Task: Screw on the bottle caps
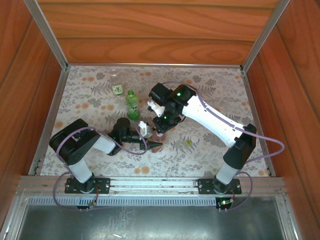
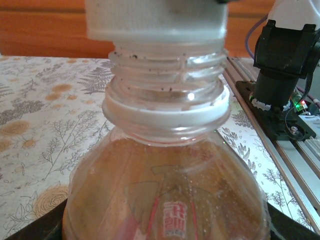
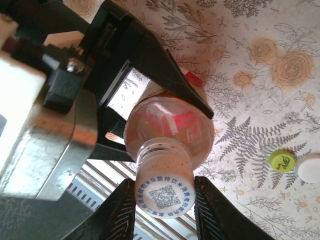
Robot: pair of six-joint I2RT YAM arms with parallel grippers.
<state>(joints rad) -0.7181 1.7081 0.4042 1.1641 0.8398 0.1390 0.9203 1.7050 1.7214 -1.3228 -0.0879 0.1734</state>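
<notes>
The bottle with reddish-amber liquid (image 2: 165, 200) stands upright, and my left gripper (image 1: 153, 142) is shut around its body. In the right wrist view its black fingers (image 3: 155, 65) clamp the bottle (image 3: 170, 130) from both sides. A white cap (image 3: 164, 196) with a printed code sits on the neck, and my right gripper (image 3: 165, 212) is part open over it. Bare threads (image 2: 167, 65) show below the cap (image 2: 155, 20). The green bottle (image 1: 132, 105) and the clear bottle with a pale label (image 1: 117, 88) stand behind on the left. A yellow-green cap (image 3: 281, 161) and a white cap (image 3: 308, 167) lie on the table.
The floral tablecloth (image 1: 90, 100) is bounded by wooden walls and metal rails (image 1: 50, 115). The right arm's base (image 2: 280, 95) stands beside the near rail. The two loose caps (image 1: 190, 141) lie just right of the held bottle.
</notes>
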